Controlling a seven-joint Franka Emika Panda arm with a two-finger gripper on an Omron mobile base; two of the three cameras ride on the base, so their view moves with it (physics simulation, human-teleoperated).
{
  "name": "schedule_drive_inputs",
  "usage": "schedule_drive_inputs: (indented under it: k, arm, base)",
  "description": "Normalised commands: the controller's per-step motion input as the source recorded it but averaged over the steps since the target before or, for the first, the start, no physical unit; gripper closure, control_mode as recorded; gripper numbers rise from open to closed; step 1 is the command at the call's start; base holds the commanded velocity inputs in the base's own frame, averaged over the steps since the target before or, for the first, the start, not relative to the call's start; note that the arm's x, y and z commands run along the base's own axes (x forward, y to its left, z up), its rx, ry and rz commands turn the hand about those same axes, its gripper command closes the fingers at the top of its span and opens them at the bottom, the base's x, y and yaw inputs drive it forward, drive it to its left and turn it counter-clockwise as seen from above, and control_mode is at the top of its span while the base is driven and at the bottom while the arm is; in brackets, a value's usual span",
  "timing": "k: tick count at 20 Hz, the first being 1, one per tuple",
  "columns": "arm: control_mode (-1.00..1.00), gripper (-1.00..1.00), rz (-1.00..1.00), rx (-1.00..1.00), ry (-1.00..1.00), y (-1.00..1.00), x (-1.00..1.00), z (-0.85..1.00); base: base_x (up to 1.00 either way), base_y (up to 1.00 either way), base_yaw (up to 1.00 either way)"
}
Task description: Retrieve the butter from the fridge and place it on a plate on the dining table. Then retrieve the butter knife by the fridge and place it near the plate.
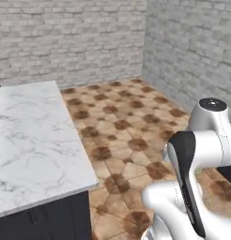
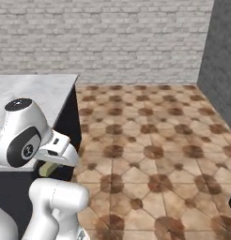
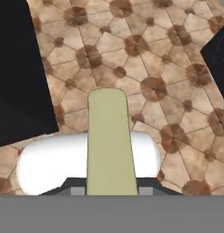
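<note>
The room is mostly bare: grey brick walls (image 1: 70, 37) meet in a corner, and a broad brown patterned tile floor (image 2: 150, 140) runs open from the robot all the way to them. On the robot's left stands a white grey-veined marble worktop (image 1: 33, 140) over a dark base (image 1: 47, 218); its near corner juts toward the arm, with the floor free along its right edge. In the right base view the same worktop's dark side (image 2: 70, 126) stands just behind the folded white arm (image 2: 23, 136).

The butter (image 3: 109, 141), a narrow pale yellow-green stick, is up in the air rather than on any surface, sticking out straight ahead from the hand over the tiles. It is clamped between the fingers, whose tips show on both sides of its base, so the grip itself is seen. In the right base view a bit of the same pale stick (image 2: 46, 169) peeks out under the hand, close beside the worktop's dark side. Dark shapes edge the hand view at left (image 3: 18, 68) and upper right (image 3: 218, 59); what they are I cannot tell
</note>
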Motion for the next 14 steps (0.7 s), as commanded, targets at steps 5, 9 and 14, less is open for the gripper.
schedule_drive_inputs:
  k: [5, 9, 14]
  arm:
    - [1.00, 1.00, 0.00, 0.00, 0.00, 0.00, 0.00, 0.00]
    - [1.00, 1.00, 0.00, 0.00, 0.00, 0.00, 0.00, 0.00]
    - [1.00, 1.00, 0.00, 0.00, 0.00, 0.00, 0.00, 0.00]
  base:
    - [0.69, -1.00, 0.30]
    - [1.00, -0.86, 0.19]
    - [1.00, -0.13, 0.05]
